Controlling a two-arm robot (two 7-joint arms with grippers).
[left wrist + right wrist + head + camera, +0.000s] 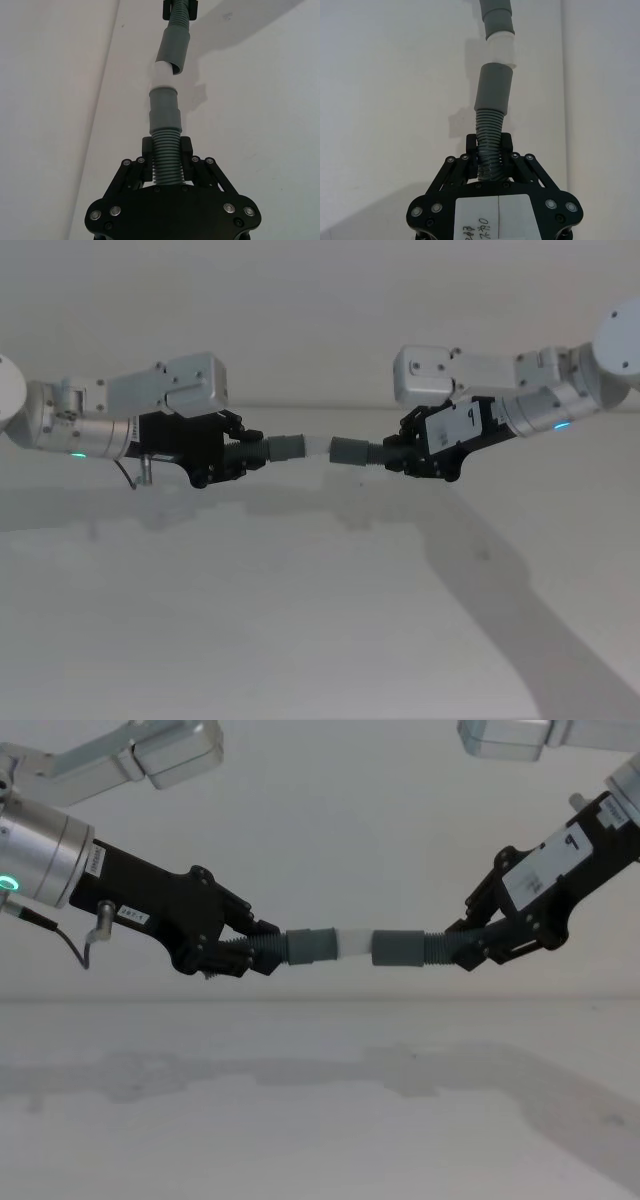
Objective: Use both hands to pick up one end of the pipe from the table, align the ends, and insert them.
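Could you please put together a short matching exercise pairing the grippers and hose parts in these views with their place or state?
Things:
1. left gripper
2. right gripper
3. white tip
4. table

States:
A. lies bare below the raised hose pieces
B. clamps the corrugated hose whose cuff bears the white tip
C. sits at the mouth of the opposite grey cuff
D. clamps the hose with the plain grey cuff

Pairs: 1-B, 2-D, 3-C, 4-A

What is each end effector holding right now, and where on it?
Each holds a hose piece by its ribbed section, just behind the smooth cuff: left end effector on the white-tipped hose, right end effector on the other hose.
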